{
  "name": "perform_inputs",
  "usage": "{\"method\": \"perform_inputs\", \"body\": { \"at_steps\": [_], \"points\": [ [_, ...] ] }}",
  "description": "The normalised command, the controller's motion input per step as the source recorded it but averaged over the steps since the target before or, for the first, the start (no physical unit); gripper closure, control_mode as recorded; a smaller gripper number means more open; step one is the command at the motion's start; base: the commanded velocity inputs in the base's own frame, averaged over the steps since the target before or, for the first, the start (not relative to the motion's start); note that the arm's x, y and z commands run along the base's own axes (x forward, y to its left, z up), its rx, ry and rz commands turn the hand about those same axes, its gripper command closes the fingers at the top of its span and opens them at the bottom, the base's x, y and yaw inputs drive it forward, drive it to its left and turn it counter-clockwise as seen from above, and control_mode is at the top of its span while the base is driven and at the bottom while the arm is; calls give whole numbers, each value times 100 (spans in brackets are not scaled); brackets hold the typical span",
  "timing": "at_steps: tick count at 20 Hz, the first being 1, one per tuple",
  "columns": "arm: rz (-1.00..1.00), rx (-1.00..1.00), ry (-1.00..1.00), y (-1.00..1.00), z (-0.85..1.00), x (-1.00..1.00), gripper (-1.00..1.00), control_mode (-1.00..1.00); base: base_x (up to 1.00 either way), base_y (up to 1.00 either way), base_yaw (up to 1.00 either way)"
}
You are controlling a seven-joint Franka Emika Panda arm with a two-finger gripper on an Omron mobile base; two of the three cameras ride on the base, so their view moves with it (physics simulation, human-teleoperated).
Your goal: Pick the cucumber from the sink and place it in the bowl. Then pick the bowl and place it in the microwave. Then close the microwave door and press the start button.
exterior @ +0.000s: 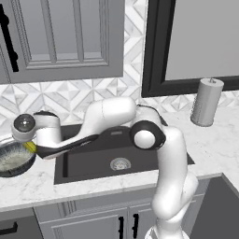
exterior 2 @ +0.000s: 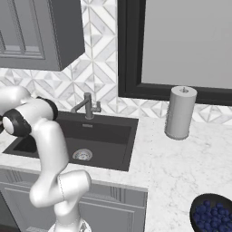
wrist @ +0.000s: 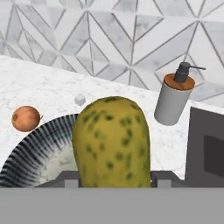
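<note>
My gripper (exterior: 29, 145) reaches out left of the sink (exterior: 93, 163) and is shut on the yellow-green cucumber (exterior: 31, 147). It holds the cucumber just above the right rim of the bowl (exterior: 27, 165), which stands on the counter at the left edge. In the hand view the speckled cucumber (wrist: 111, 140) stands upright between the dark finger tips (wrist: 70, 179). Below and to its left lies the bowl's streaked wall (wrist: 39, 148) with its pale inside. The dark basin of the sink (exterior 2: 104, 136), with a round metal drain (exterior: 120, 164) and a grey faucet (exterior 2: 88, 106), holds nothing else.
A soap dispenser (wrist: 174, 98) and a small brown onion (wrist: 25, 118) stand on the counter beyond the bowl. A paper towel roll (exterior: 207, 101) stands right of the sink. A dark bowl of blue berries (exterior 2: 213, 213) sits at the near right. Grey wall cabinets (exterior: 65, 37) hang above.
</note>
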Motion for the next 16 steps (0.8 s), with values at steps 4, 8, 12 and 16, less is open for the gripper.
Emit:
{"method": "perform_inputs", "body": {
  "at_steps": [4, 8, 12, 16],
  "points": [
    [0, 5, 15, 32, -3, 20, 100, -100, 0, 0, 0],
    [0, 0, 18, 43, -2, 18, 100, -100, 0, 0, 0],
    [0, 0, 9, 43, -7, 15, 100, -100, 0, 0, 0],
    [0, 0, 0, 12, -31, 7, 100, -100, 0, 0, 0]
  ]
}}
